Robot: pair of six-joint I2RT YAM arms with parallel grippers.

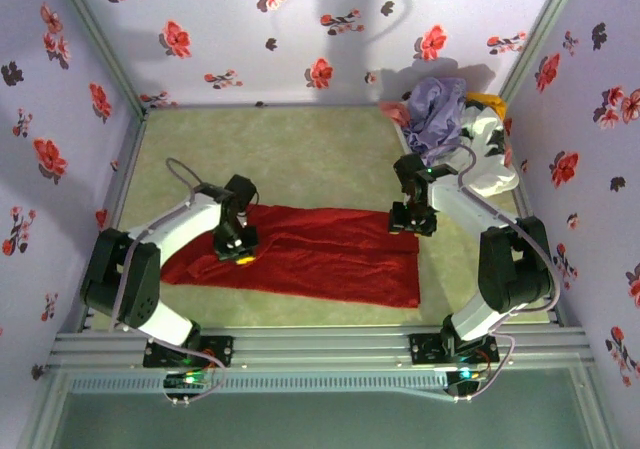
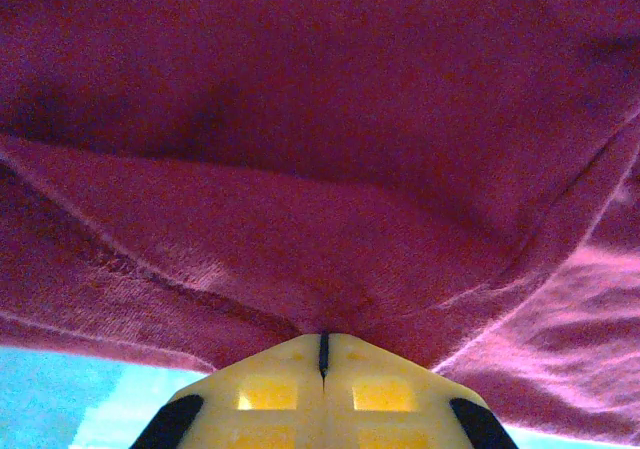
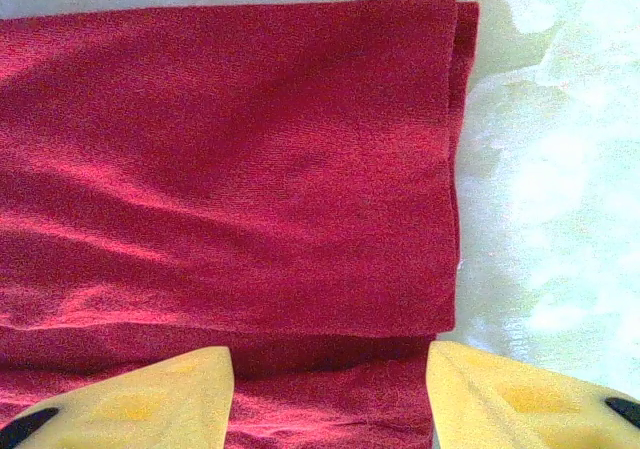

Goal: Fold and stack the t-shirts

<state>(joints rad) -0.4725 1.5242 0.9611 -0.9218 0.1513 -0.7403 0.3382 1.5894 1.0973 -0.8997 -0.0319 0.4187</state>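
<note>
The left fingers (image 2: 308, 361) are clamped shut on a pinch of the red shirt (image 1: 320, 254) near its left end, and the cloth bunches into a ridge right at the tips. For a clean fold, I judge, that pinch should take in every layer of the edge, not just the top one. It should lift only once the other end is held too.

The right fingers (image 1: 412, 225) hang about half open over the shirt's far right corner and hold nothing. The wrist view shows them straddling the layered cloth by its right edge; whether they touch it I cannot tell. They would do well to settle on the corner itself, close on all layers, then rise level with the left so the band carries over without twisting or dragging.

The shirt is deep red and soft. It lies on the surface as a long band, its left end tapered and wrinkled, its right edge doubled and straight. Beyond its far right corner, a lavender shirt (image 1: 435, 109) sits heaped, with yellow-orange cloth (image 1: 487, 101) beside it.
</note>
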